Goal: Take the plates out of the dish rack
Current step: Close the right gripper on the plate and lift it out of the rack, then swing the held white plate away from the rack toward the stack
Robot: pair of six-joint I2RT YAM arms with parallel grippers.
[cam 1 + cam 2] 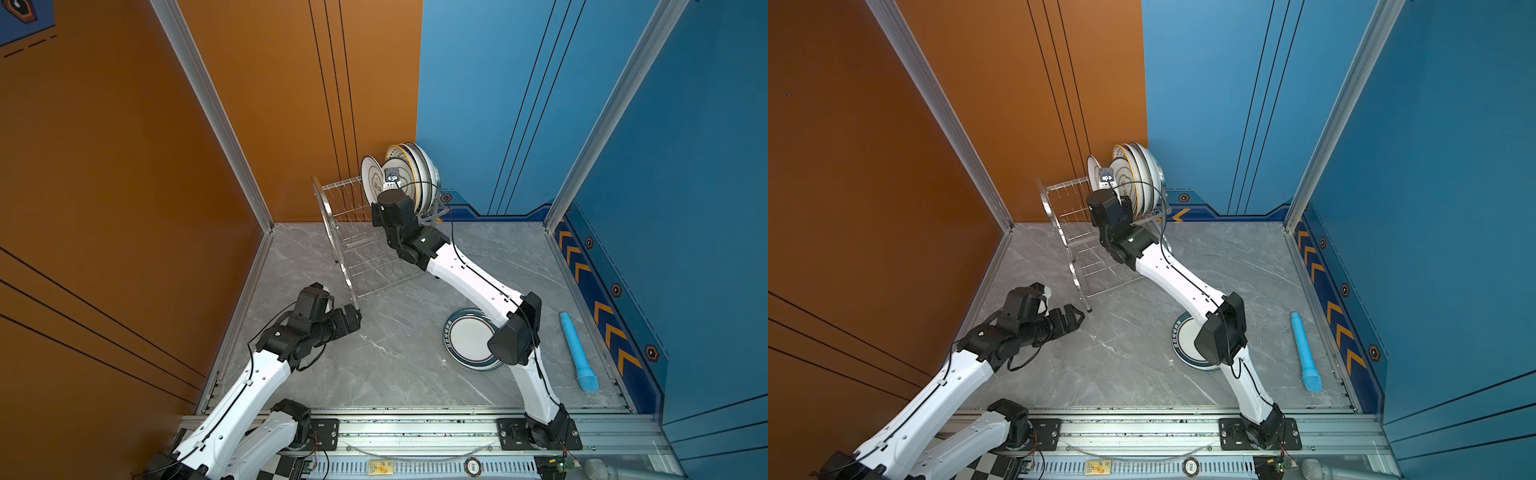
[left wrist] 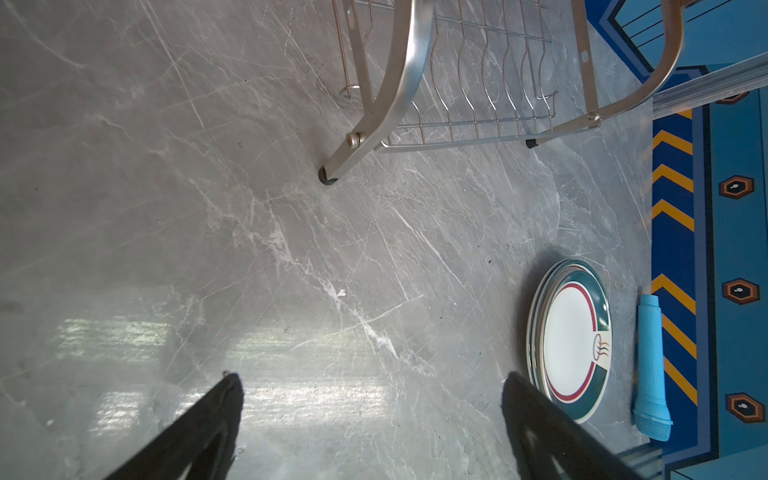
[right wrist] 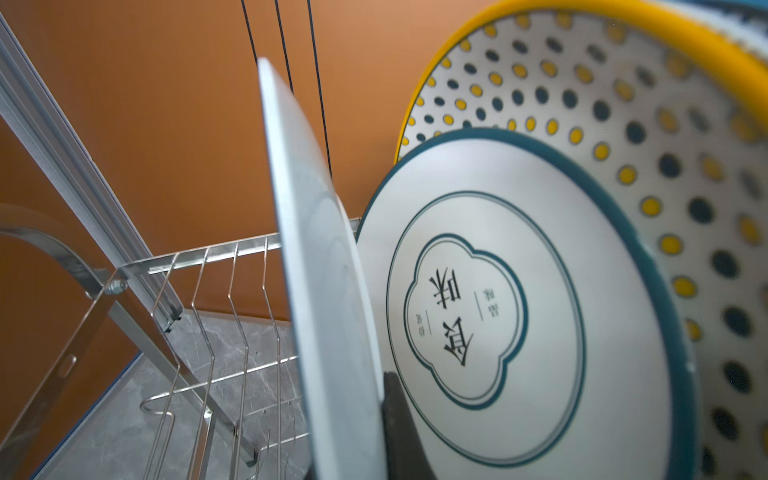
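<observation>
Leftmost plate [image 3: 316,249] in rack [image 1: 340,232], rim pinched by the closed right gripper [image 3: 374,440].
Plate stands on edge in top tier, at far tabletop [image 1: 374,365] edge, just left of other plates [image 1: 415,174]; exit judged straight up. Left gripper [image 2: 372,378] spread wide, empty, near rack's front leg [image 2: 328,174].

**Grey table carries a rack, a plate stack and a microphone**

We see a grey, marble-patterned table [image 1: 374,365]. The dish rack [image 1: 359,253] stands on it toward the far left, its black-capped feet touching the surface. A stack of plates [image 1: 467,338] lies flat toward the near right, the top one teal-rimmed with a red ring. Near it, not touching, a blue microphone [image 1: 578,353] lies on its side.
</observation>
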